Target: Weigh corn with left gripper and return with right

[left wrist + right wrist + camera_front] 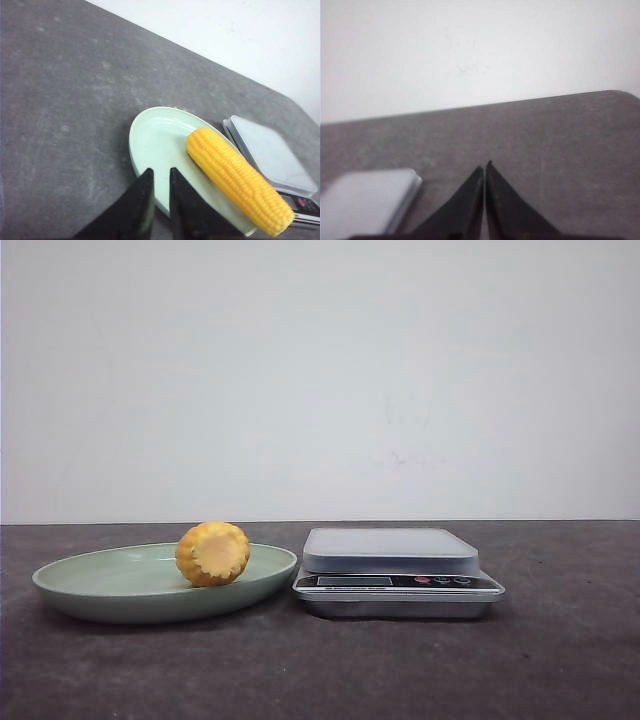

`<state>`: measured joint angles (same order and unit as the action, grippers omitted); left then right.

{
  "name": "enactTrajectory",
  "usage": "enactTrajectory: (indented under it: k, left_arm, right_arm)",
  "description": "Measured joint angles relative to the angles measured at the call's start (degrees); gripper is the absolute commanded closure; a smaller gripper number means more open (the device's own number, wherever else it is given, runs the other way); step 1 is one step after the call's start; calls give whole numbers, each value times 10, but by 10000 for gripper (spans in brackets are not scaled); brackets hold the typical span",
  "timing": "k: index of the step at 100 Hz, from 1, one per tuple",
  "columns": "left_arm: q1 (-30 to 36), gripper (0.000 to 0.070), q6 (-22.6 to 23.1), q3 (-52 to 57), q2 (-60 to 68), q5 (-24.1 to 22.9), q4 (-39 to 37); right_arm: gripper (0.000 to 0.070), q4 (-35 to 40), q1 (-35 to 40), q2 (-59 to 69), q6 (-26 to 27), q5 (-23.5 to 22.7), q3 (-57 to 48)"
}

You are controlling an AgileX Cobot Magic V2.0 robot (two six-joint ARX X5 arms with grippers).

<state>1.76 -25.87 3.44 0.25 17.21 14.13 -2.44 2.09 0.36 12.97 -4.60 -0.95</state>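
The corn (213,553) lies on a pale green plate (70,585) left of centre, its paler cut end facing the camera. In the left wrist view the corn (237,177) stretches across the plate (160,135) on the side nearer the scale. My left gripper (160,171) is held back short of the plate, apart from the corn. It is open by a narrow gap with nothing between its black fingers. My right gripper (484,166) is shut on nothing, above bare table beside the scale. Neither gripper shows in the front view.
A silver kitchen scale (390,550) with a flat grey platform stands just right of the plate, almost touching it. The scale (270,155) lies beyond the corn, and the scale's corner (365,200) shows by the right fingers. A white wall backs the dark grey table.
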Motion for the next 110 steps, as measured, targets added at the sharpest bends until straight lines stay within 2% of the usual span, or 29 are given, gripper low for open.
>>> enactTrajectory:
  k: [12,22,39,53,68,81,86,90,93,95,101,106,110]
  left_arm:
    - [0,687,-48,12,0,19,11]
    - [0,687,-80,66,5,34,23]
    - [0,687,-85,217,44,37,72]
    - [0,687,-47,358,118,37,136]
    - [0,687,22,526,205,37,231]
    - [0,685,81,633,249,36,292]
    - [0,652,93,650,252,36,298]
    - [0,553,100,655,251,36,299]
    - [0,440,102,657,250,36,302]
    - [0,358,103,658,250,36,303]
    - [0,132,105,658,250,36,311]
    - [0,44,107,658,250,37,318]
    - [2,40,109,658,250,38,326]
  right_arm:
    - [700,-5,0,0,56,-35,-10]
    - [700,14,0,1,86,-83,-56]
    - [700,83,0,18,99,-147,-198]
    - [700,223,0,81,85,-189,-348]
    - [700,393,0,163,15,-193,-515]
    - [700,455,0,205,-38,-191,-606]
    - [700,455,0,207,-48,-191,-618]
    - [696,456,0,207,-53,-192,-622]
    - [663,456,0,207,-54,-195,-622]
    - [610,456,0,207,-54,-198,-622]
    - [356,464,0,207,-55,-213,-622]
    - [142,473,0,207,-54,-227,-622]
    - [54,480,0,207,-51,-237,-622]
